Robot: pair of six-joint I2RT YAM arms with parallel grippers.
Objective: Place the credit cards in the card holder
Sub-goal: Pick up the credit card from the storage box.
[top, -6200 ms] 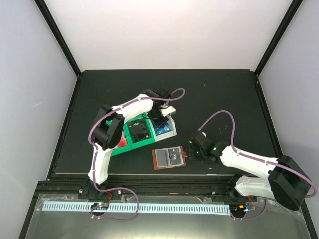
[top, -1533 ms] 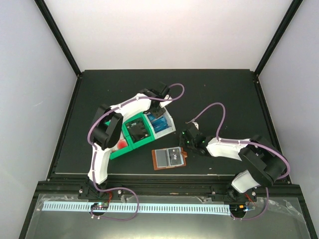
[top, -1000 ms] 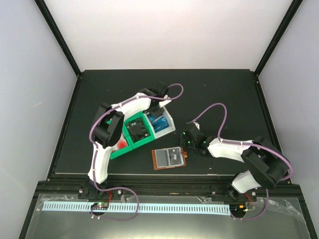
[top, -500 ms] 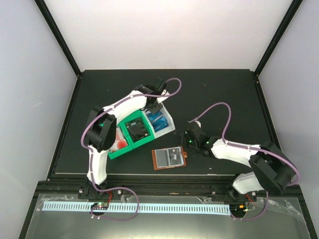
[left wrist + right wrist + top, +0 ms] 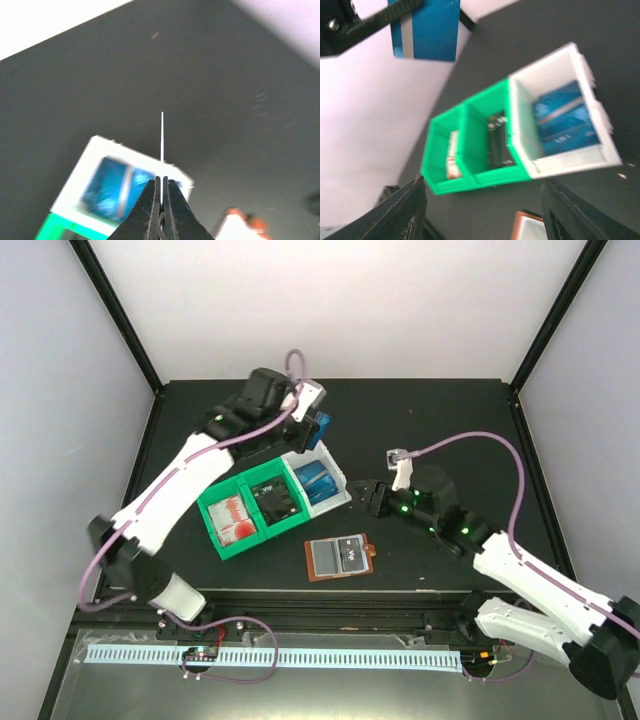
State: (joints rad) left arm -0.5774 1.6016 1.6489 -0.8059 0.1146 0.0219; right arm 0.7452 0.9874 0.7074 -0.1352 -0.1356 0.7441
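Note:
My left gripper [image 5: 312, 427] is shut on a blue credit card [image 5: 320, 429], held in the air above the far side of the bins. In the left wrist view the card shows edge-on as a thin white line [image 5: 162, 135] between the closed fingers [image 5: 150, 200]. In the right wrist view the same blue card [image 5: 426, 29] hangs high at upper left. More blue cards [image 5: 320, 483] lie in the white bin, black cards [image 5: 277, 498] and red-and-white cards [image 5: 236, 518] in the green bins. The reddish-brown card holder [image 5: 340, 557] lies open near the front. My right gripper [image 5: 372, 497] is open and empty, right of the bins.
The white bin [image 5: 338, 502] and the green bins [image 5: 225, 545] stand joined in a row left of centre. The table's back wall and black corner posts frame the workspace. A purple cable loops over the right arm [image 5: 470, 445].
My left gripper has lifted out of the white bin, up and back, with a blue card in it. The right arm has swung up and back, its gripper now facing the bins.

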